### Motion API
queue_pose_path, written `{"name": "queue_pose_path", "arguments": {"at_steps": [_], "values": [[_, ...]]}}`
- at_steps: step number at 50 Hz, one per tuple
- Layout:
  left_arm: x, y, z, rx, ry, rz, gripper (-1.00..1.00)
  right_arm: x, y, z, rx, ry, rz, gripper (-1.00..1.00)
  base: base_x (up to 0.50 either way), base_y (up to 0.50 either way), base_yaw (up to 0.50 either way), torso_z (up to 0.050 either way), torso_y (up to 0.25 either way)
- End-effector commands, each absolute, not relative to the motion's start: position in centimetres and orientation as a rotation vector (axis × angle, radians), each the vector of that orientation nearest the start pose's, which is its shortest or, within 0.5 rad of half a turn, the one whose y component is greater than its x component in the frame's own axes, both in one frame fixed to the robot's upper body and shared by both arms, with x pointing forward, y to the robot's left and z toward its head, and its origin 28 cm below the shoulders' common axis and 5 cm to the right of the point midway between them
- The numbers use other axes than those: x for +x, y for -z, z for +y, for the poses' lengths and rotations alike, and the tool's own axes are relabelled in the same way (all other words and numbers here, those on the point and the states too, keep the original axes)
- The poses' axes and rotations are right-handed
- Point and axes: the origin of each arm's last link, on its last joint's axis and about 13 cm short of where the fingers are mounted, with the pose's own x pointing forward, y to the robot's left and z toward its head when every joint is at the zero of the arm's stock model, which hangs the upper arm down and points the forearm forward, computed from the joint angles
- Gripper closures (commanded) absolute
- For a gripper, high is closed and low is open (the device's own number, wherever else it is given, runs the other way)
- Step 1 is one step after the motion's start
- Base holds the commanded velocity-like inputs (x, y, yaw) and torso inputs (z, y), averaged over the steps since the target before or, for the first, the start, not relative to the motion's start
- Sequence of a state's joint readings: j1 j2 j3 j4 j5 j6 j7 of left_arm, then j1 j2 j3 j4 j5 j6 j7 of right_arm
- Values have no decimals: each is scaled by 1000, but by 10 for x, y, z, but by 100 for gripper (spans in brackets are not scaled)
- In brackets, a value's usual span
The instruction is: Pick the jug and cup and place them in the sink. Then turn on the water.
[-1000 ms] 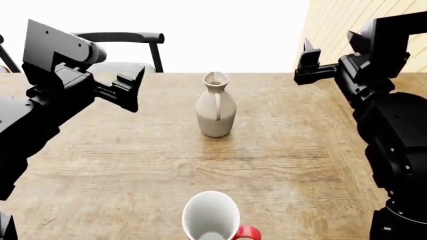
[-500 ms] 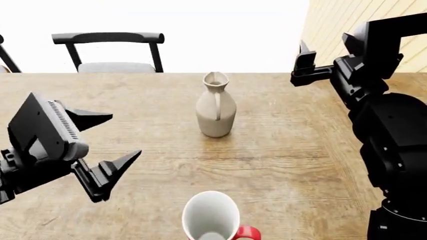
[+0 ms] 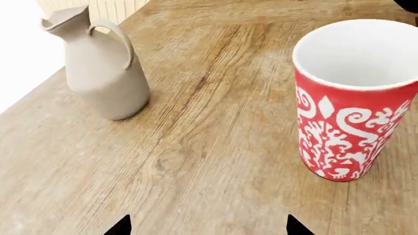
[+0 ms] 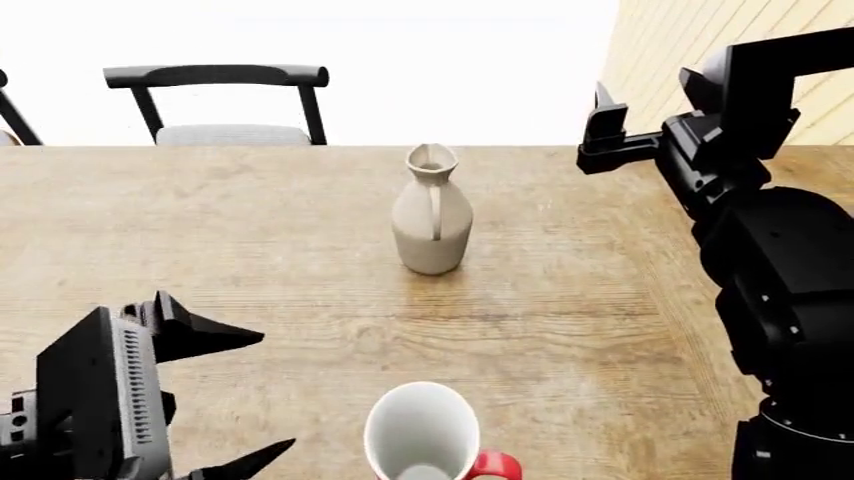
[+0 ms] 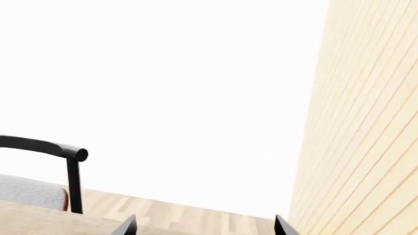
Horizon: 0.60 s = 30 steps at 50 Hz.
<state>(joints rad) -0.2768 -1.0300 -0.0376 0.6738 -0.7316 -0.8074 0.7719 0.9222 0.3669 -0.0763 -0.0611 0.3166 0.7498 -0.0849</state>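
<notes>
No text, label, brand, number or sign can be read in any of the views. The red cylindrical ceramic cup [image 3: 353,103] carries only a white floral scroll pattern, with no letters in it. The cream-beige matte ceramic jug [image 4: 431,214] and the wooden table [image 4: 601,300] around it are plain, without marks.

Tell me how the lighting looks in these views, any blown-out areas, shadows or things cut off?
Head view: background behind the chair is blown out to flat white; the jug casts only a faint soft shadow on the table; the cup is cropped at the bottom edge. Left wrist view: sharp and evenly lit, with a white overexposed corner. Right wrist view: mostly featureless white, no glare streaks.
</notes>
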Motion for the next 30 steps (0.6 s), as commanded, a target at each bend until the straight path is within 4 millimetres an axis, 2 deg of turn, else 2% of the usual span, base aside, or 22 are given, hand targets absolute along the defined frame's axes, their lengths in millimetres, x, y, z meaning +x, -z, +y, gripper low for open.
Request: {"name": "queue_pose_path", "arguments": {"at_steps": [1,7,30], "values": [[189,-211,321,460,1146,246,-100,336,-251,-169,-107,-117,-202,-100,0,0,0,0,0],[186,-211,312,458,1205,238,-100,335,-251,-170,-106,-115,-202,-100,0,0,0,0,0],[184,-204,299,426,1295,254,-100,332,-252,-171,-102,-110,-207,-100,0,0,0,0,0]]}}
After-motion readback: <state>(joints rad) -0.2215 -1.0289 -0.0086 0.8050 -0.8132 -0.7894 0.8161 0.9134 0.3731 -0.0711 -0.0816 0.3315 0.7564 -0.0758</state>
